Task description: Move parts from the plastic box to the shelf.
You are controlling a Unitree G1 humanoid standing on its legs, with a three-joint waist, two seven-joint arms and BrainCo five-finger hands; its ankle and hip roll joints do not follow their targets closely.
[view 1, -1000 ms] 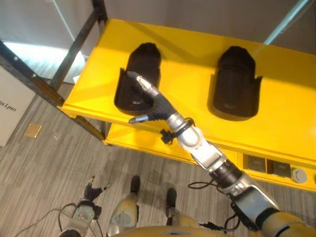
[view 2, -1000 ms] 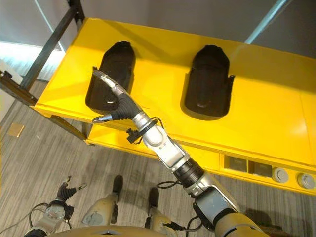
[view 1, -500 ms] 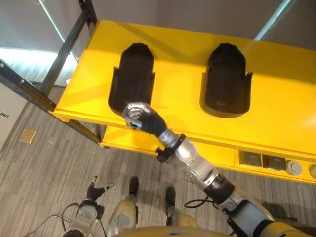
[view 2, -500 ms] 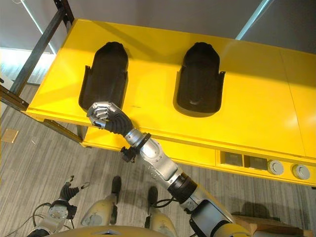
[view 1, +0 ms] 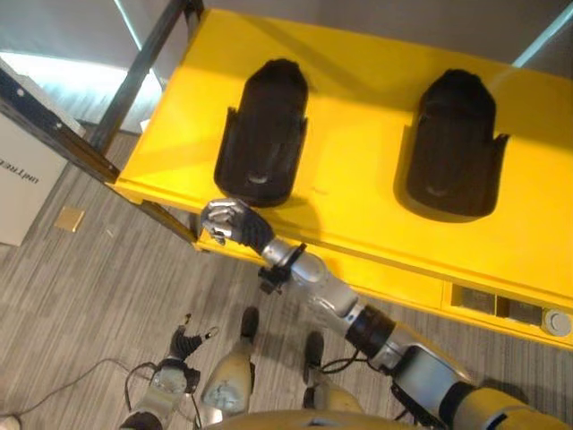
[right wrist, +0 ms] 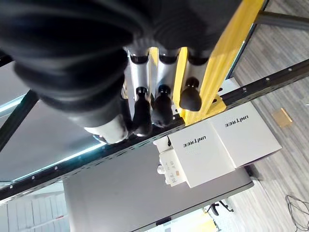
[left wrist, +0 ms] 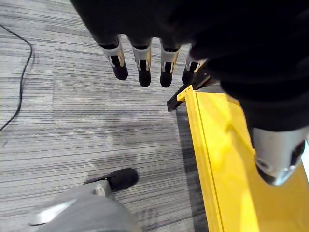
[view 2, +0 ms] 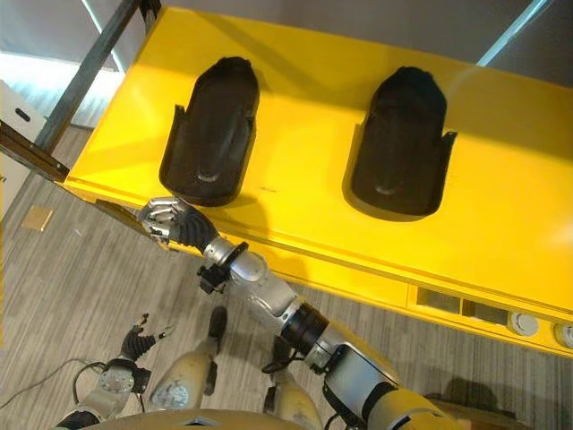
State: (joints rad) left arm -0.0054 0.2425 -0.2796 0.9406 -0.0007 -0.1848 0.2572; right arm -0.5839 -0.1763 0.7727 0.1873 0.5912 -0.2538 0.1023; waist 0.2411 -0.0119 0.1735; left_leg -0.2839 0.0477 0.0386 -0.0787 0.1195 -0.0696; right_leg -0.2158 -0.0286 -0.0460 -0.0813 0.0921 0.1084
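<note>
A bright yellow shelf (view 1: 358, 134) carries two black moulded parts lying flat, side by side and well apart. The left part (view 1: 262, 134) sits near the shelf's left front corner, its wider, winged end close to the front edge and its rounded narrow end pointing toward the back edge, so its long axis runs front to back. The right part (view 1: 451, 146) lies the same way, further along the shelf to the right. The right hand (view 1: 228, 221) reaches across from the lower right and sits just off the front edge of the shelf, below the left part, fingers curled into a loose fist that holds nothing. The left hand (left wrist: 140, 60) hangs low over the grey striped floor (left wrist: 72, 121), its fingers straight and relaxed, empty. A white carton (view 1: 22, 179) stands on the floor left of the shelf frame.
</note>
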